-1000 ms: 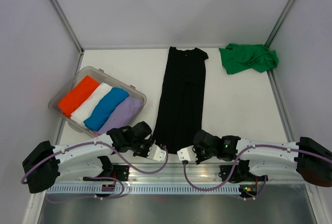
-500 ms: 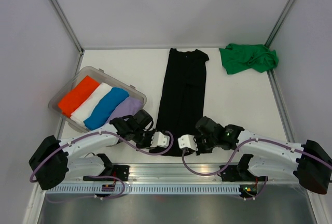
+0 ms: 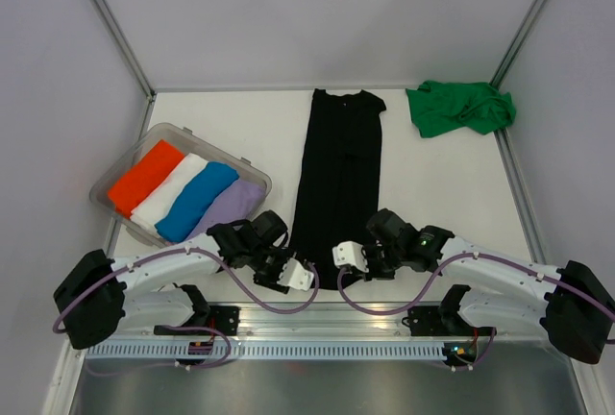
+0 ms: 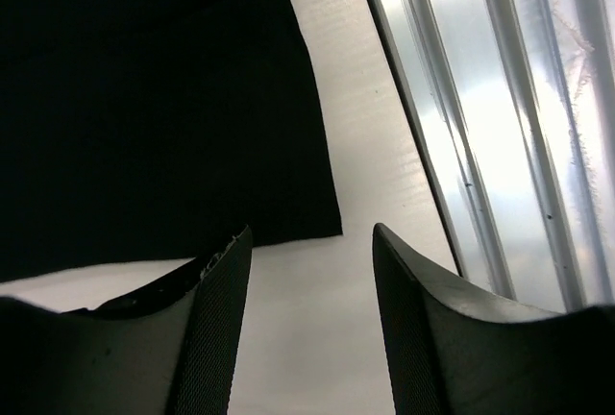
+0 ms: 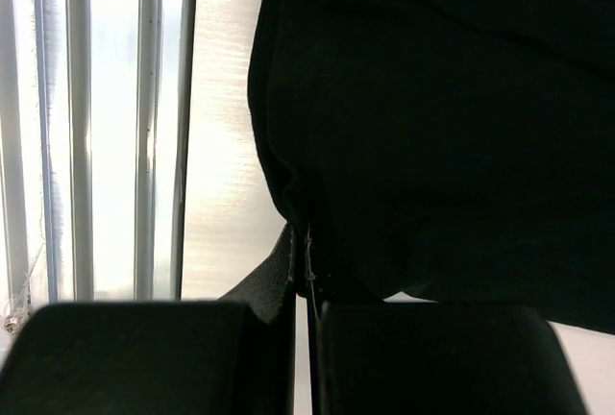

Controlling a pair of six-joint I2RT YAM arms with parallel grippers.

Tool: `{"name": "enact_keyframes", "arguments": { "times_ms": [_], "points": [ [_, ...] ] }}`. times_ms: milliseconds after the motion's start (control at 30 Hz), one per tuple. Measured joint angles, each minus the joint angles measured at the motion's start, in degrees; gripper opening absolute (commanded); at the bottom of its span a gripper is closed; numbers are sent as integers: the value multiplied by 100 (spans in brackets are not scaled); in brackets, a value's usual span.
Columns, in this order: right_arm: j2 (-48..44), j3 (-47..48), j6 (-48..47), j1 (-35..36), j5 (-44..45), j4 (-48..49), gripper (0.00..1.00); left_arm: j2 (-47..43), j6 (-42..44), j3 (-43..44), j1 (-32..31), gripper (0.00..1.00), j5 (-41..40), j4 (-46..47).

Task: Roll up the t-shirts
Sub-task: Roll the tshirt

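I see right jaws clamped on the black t-shirt [image 5: 432,127] hem, left jaws parted and empty beside it. One-sided lift risks a skewed roll.

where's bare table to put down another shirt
Widest bare patch: right of the black t-shirt, nearer than the green t-shirt, out to the right rail. A smaller one lies between the bin and the black t-shirt's collar end. Crowded: the near edge, where left pincer and right pincer meet the hem.
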Motion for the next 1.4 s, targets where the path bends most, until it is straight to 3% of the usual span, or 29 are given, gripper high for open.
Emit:
{"name": "enact_keyframes", "arguments": {
  "times_ms": [167,467,867,1100,1200,1400],
  "points": [
    [7,-2,-22,-2,0,68,0,531,525,-125,-81,56,-155,450],
    [-116,-63,-50,-31,-2,72,0,522,1600,-343,-87,54,-46,660],
    [-234,-83,-133,-42,2,70,0,1058,2411,216,-87,55,17,-472],
    [-264,-92,-149,-42,4,72,0,1320,2406,417,-87,57,7,-673],
    [-304,-127,-149,-48,13,70,0,1467,2280,520,-103,53,-4,-625],
    [-367,-146,-138,-55,68,68,1,1650,2133,643,-155,25,-118,-343]
  ]
}}
